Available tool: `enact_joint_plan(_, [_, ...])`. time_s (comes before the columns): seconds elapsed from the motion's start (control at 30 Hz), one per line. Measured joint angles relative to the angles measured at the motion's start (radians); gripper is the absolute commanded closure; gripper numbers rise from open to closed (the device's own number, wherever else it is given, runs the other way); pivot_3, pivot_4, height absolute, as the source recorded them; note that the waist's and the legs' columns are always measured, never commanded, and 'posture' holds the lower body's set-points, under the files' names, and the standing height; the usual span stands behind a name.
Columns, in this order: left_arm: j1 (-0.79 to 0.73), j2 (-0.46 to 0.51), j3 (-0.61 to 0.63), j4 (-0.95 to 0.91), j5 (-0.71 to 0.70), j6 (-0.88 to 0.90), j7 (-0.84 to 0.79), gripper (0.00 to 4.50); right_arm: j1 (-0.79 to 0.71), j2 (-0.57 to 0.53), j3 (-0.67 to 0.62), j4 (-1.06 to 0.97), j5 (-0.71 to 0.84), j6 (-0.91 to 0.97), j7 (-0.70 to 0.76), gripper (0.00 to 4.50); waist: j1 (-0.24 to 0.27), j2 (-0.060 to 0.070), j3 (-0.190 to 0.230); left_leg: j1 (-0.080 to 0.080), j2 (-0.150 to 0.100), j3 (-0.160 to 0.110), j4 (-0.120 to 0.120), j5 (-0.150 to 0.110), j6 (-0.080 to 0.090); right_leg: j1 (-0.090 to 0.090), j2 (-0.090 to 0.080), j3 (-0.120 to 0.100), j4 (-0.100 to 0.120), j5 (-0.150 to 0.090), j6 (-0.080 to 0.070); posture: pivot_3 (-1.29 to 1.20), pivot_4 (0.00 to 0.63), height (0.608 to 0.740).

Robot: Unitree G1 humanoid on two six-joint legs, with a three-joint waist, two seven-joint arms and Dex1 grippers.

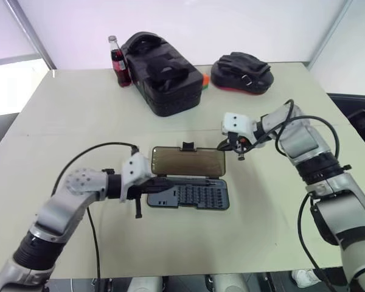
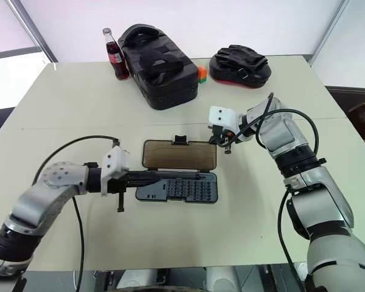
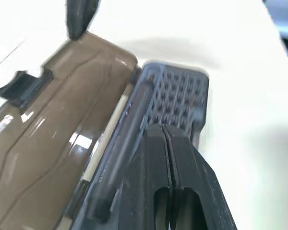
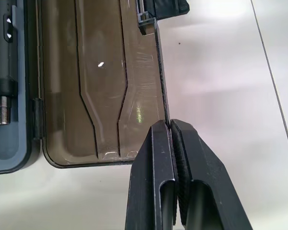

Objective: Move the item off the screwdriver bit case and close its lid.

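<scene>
Bench [image 2: 243, 231] pale, carries all items. Black bag [image 2: 158, 64] at far edge, cola bottle [image 2: 114, 56] beside it. Screwdriver bit case [image 2: 177, 188] at bench centre, lying open. Lid [image 2: 179, 155] flat on far side of tray. Left hand [image 2: 151, 177] fingers pressed together, empty, over tray's left end. Right hand [image 2: 221, 141] fingers pinching lid's edge at its right far corner.

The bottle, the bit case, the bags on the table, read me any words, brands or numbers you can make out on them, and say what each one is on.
No text can be read.
Bottle: its red label carries white marks, too small to read.
Screwdriver bit case: no lettering legible on the tray or the lid.
Big black bag and the smaller black bag: no print visible.
</scene>
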Motion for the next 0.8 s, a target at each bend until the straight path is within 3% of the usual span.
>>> enact_joint_plan(0.1, [-0.068, -0.046, 0.111, 0.03, -0.13, 0.128, 0.082, 4.5, 0.007, -0.009, 0.0, 0.001, 0.001, -0.026, -0.008, 4.48, 0.004, 0.0, 0.0, 0.0, -0.001, -0.001, 0.001, 0.0, 0.0, 0.001, 0.0, 0.0, 0.0, 0.0, 0.0, 0.0, 0.15, 0.74])
enact_joint_plan(0.23, [-0.129, -0.103, 0.215, 0.192, -0.119, 0.133, 0.225, 4.5, 0.008, -0.01, 0.0, 0.0, 0.006, -0.049, -0.014, 4.48, -0.001, -0.001, 0.001, 0.0, -0.003, 0.0, 0.001, 0.001, -0.002, 0.001, 0.0, 0.0, 0.0, 0.0, 0.0, 0.0, 0.15, 0.74])
enact_joint_plan(0.53, [-0.112, -0.218, 0.146, 0.51, 0.112, -0.013, 0.369, 4.5, 0.014, -0.02, -0.009, -0.023, 0.009, -0.053, -0.026, 4.48, 0.005, -0.001, 0.001, 0.0, -0.004, 0.0, 0.001, 0.005, -0.01, 0.0, -0.001, 0.0, 0.0, 0.0, 0.0, 0.0, 0.15, 0.74])
enact_joint_plan(0.8, [-0.215, -0.29, 0.082, 0.725, 0.201, -0.138, 0.292, 4.5, 0.034, -0.021, -0.021, -0.055, 0.024, -0.032, -0.035, 4.48, 0.007, -0.001, 0.0, 0.001, -0.005, 0.0, 0.002, 0.007, -0.012, 0.001, -0.001, 0.0, 0.003, 0.001, 0.001, 0.0, 0.15, 0.74])
